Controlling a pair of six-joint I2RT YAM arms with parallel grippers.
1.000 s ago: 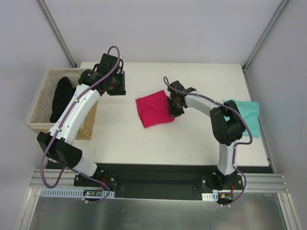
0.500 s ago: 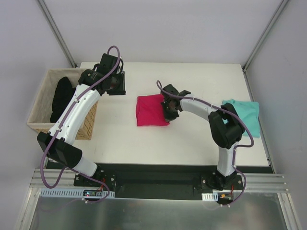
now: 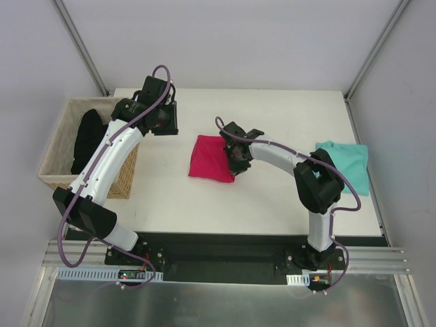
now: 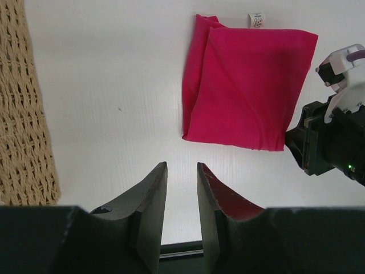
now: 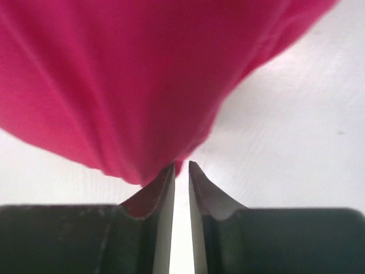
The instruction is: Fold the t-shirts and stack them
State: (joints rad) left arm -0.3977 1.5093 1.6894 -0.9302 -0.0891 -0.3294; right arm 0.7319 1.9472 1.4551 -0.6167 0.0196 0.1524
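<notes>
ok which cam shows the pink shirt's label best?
Left wrist: neck label sits at the top edge of the folded pink shirt. Top external: shirt only, no label visible. Right wrist: only blurred pink cloth.

Bright magenta t-shirt [image 3: 210, 158] with a tiny white label [image 4: 256, 20], a teal t-shirt [image 3: 351, 165], tan woven basket [image 3: 125, 176], black garment [image 3: 87, 137], white table [image 3: 272, 197].

Folded magenta t-shirt [image 3: 208, 160] mid-table, teal t-shirt [image 3: 354, 167] right.
</notes>
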